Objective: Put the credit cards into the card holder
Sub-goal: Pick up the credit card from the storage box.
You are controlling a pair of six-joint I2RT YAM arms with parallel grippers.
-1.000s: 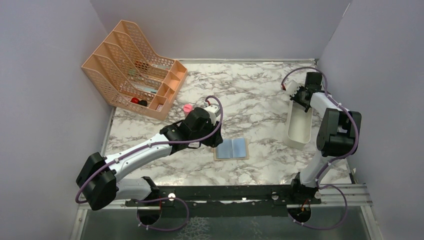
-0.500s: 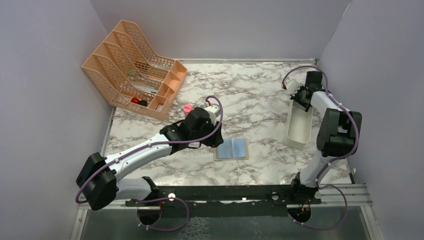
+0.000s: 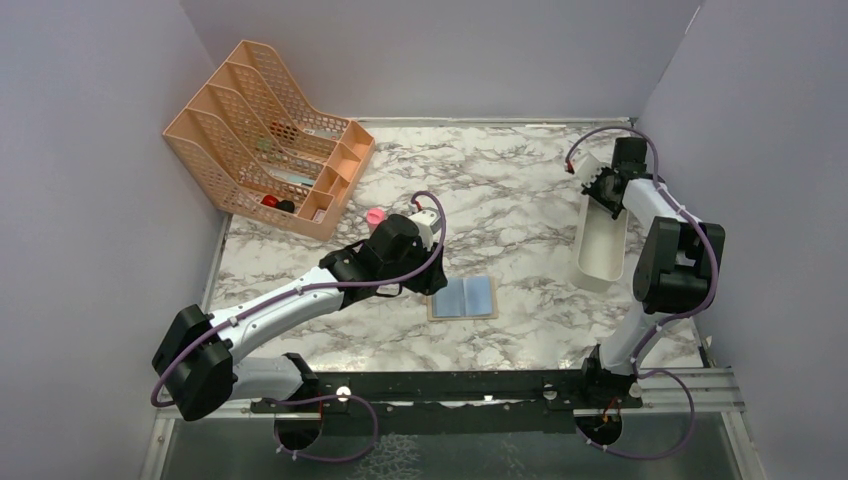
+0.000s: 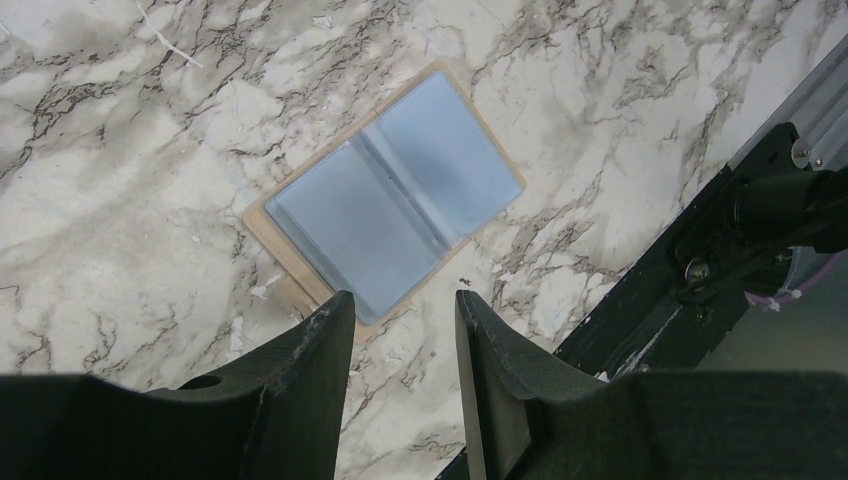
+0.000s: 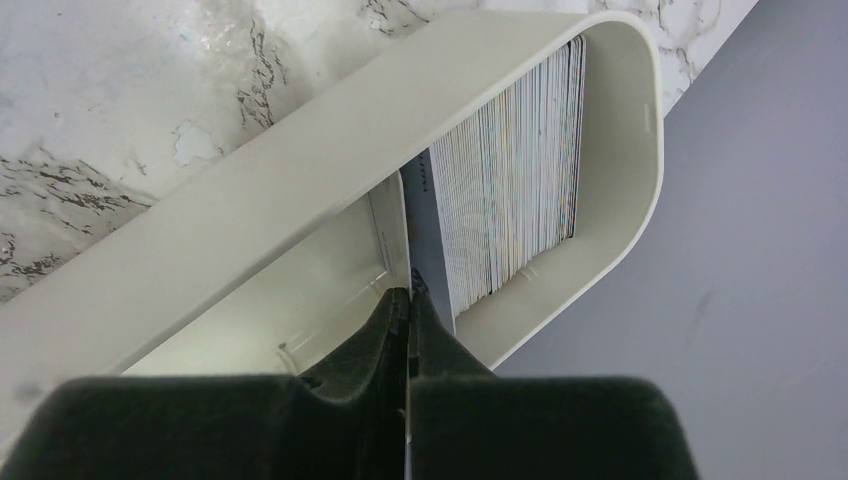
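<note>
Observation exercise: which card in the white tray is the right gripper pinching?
The whitish end card, standing slightly apart; the other cards are packed tightly behind it.

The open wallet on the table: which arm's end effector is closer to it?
Left. The left end effector hovers open just beside the wallet; the right end effector is far off, pinching a card in the white tray.

Soft, even overhead light; shadows faint. Glare patches on the glossy desk (image 5: 120, 100). Close up, left hand (image 4: 400, 300) and right hand (image 5: 408, 295) look dark, soft-edged; cards (image 5: 510, 170) are sharp.
</note>
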